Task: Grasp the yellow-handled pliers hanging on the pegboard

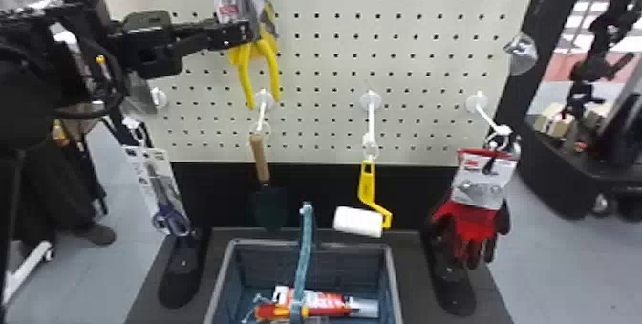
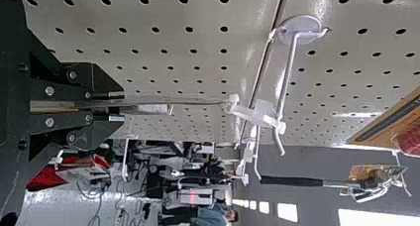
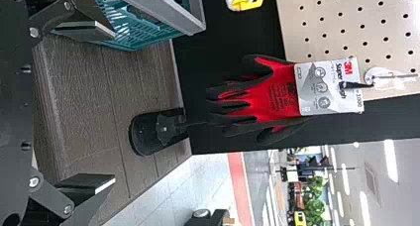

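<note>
The yellow-handled pliers point(image 1: 260, 67) hang in their clear card pack high on the white pegboard point(image 1: 382, 36), handles pointing down. My left gripper point(image 1: 243, 31) comes in from the left at the pack's level and is shut on it just above the handles. In the left wrist view the two fingers are pinched on the thin edge of the pack point(image 2: 173, 104), which runs out toward a white hook point(image 2: 292, 62). My right gripper point(image 3: 99, 107) is held low beside the table with its fingers wide open and nothing between them.
Lower hooks carry a wooden-handled trowel point(image 1: 262, 179), a yellow paint roller point(image 1: 363, 213) and red gloves point(image 1: 473, 218). A scissors pack point(image 1: 160, 189) hangs at the board's left edge. A blue-grey basket point(image 1: 224, 275) holding a red tube point(image 1: 315, 306) sits on the table below.
</note>
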Robot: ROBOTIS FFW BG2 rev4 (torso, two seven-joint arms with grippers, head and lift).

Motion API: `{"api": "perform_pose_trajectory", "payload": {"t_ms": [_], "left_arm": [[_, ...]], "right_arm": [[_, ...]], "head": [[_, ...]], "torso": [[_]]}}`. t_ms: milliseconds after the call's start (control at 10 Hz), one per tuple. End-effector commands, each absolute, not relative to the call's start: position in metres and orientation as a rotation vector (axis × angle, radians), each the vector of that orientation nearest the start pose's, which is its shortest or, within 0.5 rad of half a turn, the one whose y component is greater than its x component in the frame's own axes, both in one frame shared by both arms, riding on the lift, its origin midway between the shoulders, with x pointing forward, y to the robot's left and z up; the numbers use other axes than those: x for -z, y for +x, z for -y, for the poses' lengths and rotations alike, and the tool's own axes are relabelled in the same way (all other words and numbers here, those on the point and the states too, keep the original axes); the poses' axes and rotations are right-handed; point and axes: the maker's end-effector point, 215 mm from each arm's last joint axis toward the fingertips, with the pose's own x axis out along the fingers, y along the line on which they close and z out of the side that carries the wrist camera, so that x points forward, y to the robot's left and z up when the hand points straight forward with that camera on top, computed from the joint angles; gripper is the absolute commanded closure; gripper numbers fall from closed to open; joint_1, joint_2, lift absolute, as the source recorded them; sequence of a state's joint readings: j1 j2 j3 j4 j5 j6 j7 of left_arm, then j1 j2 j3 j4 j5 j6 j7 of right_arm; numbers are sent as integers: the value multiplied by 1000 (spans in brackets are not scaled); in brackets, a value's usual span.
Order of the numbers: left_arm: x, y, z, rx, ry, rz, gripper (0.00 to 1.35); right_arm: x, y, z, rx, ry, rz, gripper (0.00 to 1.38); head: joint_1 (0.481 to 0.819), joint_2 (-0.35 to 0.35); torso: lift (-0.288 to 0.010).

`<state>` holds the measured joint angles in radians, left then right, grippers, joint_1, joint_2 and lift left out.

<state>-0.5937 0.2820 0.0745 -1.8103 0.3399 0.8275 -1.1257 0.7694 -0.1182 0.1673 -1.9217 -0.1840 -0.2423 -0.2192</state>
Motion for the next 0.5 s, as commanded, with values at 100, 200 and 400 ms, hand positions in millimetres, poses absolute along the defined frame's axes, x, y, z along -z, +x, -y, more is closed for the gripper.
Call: {"api": "perform_pose_trajectory", "payload": {"t_ms": [100,200,400], "left_arm": [[43,566,-126,1162,-24,33,1219],[45,565,-126,1163,-26,29,1217],[47,566,-126,1162,-29,24,1217]], "right_arm": [[450,324,207,76,164,-223,263],[450,324,206,74,165,-223,262],[450,324,206,74,165,-223,262]], "head": [[549,0],[549,0],[549,0]], "torso": [[-100],[-100],[-100]]}}
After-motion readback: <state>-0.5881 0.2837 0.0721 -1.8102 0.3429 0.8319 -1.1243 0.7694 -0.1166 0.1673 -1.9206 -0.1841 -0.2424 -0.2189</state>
